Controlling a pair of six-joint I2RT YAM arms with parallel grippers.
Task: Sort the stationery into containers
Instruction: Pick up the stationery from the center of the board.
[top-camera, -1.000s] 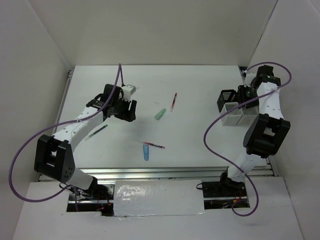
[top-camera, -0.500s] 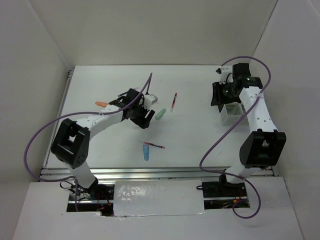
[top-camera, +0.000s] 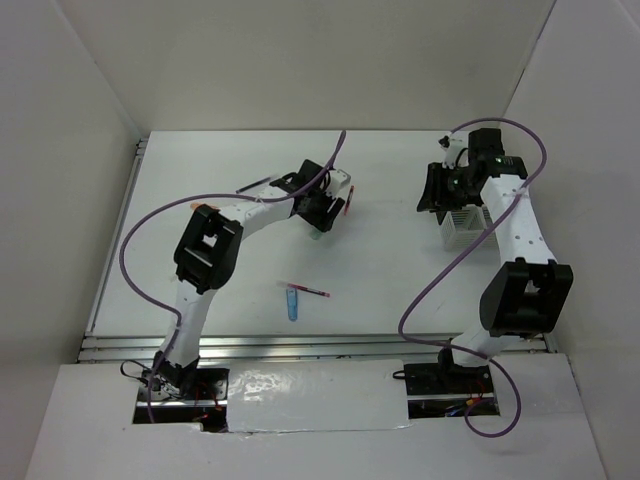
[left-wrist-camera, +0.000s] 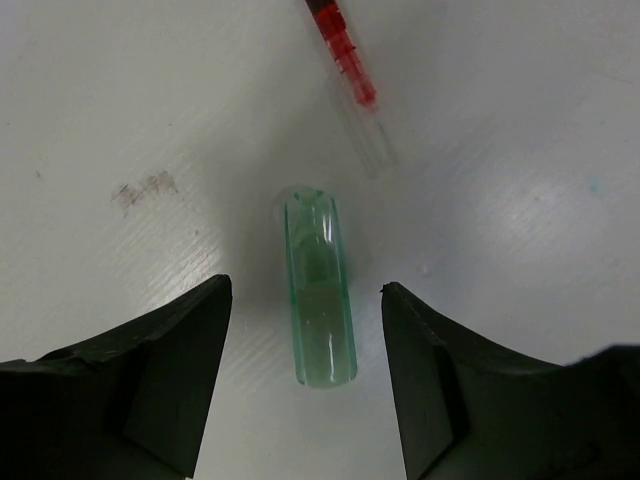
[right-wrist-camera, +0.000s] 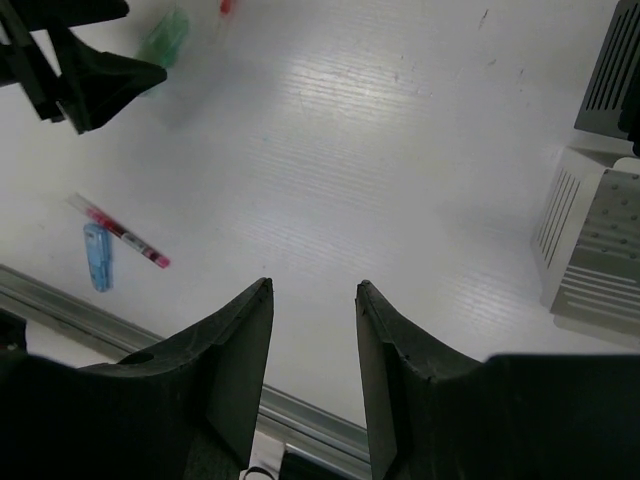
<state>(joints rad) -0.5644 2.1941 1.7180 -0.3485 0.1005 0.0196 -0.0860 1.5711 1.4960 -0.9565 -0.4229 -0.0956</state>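
Sorting seems far from done: the green tube (left-wrist-camera: 320, 290) lies on the table (top-camera: 400, 290) between the spread jaws of the left gripper (left-wrist-camera: 303, 292), a red pen (left-wrist-camera: 345, 45), a second pen (top-camera: 312, 292) and a blue marker (top-camera: 292, 303) lie loose, and the right gripper (right-wrist-camera: 312, 290) hangs empty, jaws apart, near the bins (top-camera: 462, 222).

The thin clear-tipped red pen (left-wrist-camera: 350, 75) runs off the left wrist view's top edge. The right wrist view's right edge crops the white slatted bin (right-wrist-camera: 590, 240) and the black bin (right-wrist-camera: 612, 65).
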